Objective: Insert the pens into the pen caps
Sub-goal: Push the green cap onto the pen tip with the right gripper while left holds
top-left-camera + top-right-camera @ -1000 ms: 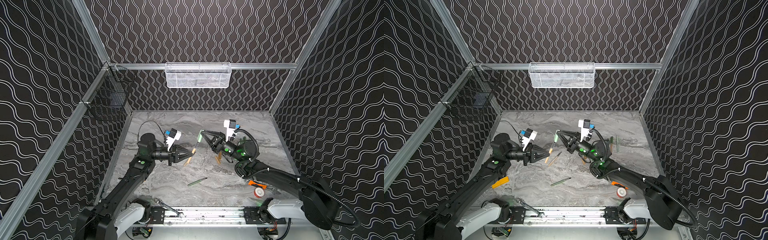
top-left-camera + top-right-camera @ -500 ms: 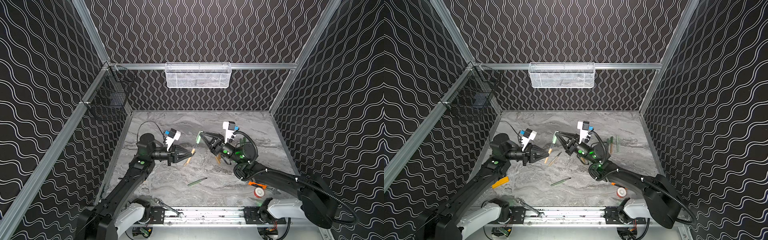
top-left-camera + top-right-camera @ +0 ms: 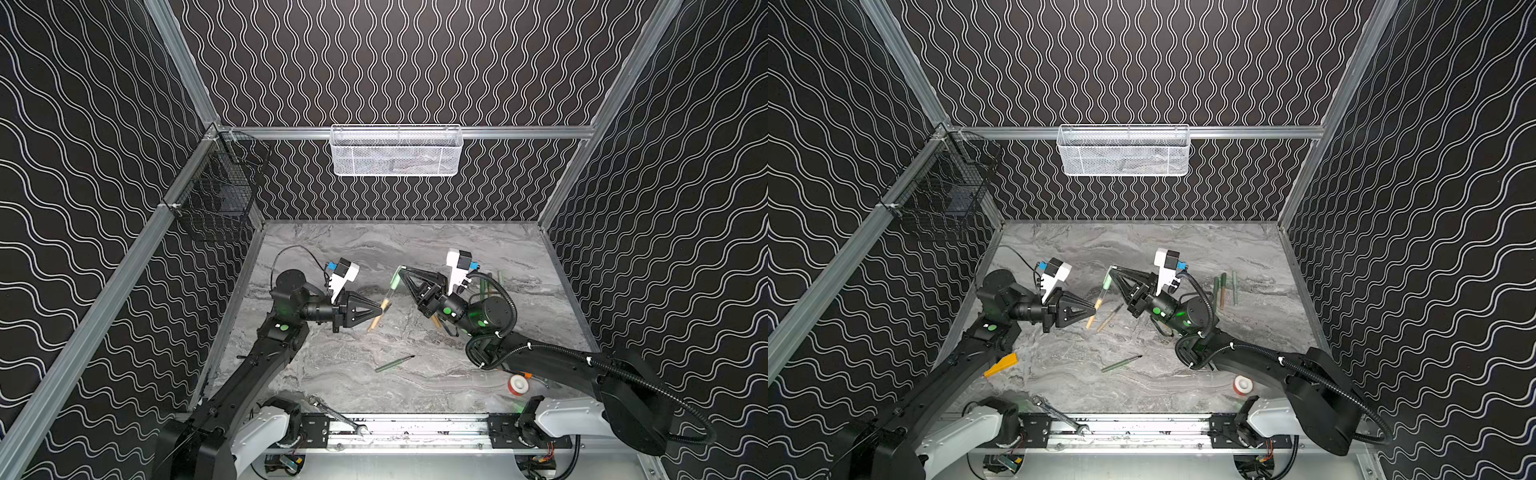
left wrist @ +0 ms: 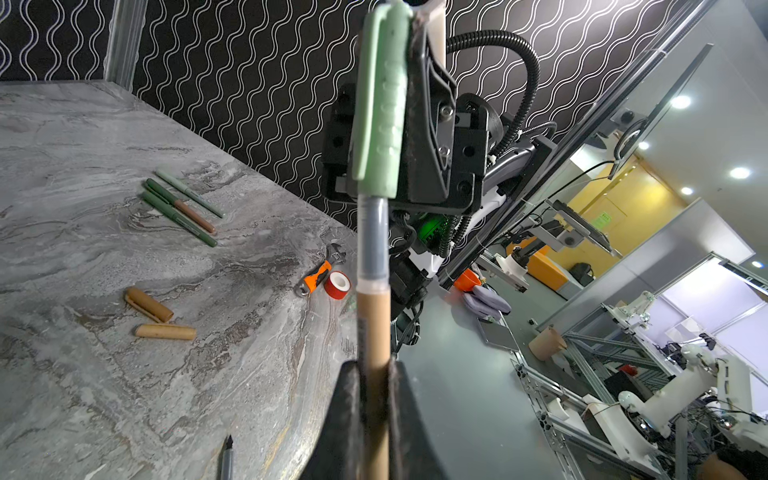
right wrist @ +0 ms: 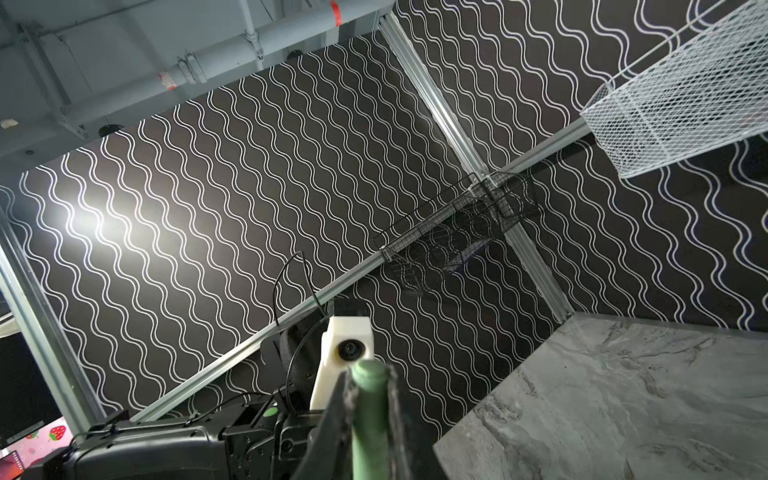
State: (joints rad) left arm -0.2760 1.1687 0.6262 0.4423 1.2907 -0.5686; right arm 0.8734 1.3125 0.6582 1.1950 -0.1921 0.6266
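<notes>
barely shifted, the left gripper (image 3: pixel 382 308) grips the tan pen (image 4: pixel 374 332), its tip coaxial inside the pale green cap (image 4: pixel 380 108) clamped by the right gripper (image 5: pixel 370 386).

We are in a robotics lab: a left arm (image 3: pixel 266 353) and a right arm (image 3: pixel 552 357) share a marble-patterned tabletop (image 3: pixel 415 249) inside a cell of aluminium framing (image 3: pixel 519 132) and wavy-patterned black panels (image 3: pixel 395 62). Past its open side we see another white robot arm (image 4: pixel 673 395) among metal frames, and bare ceiling pipes (image 5: pixel 216 58) overhead.
</notes>
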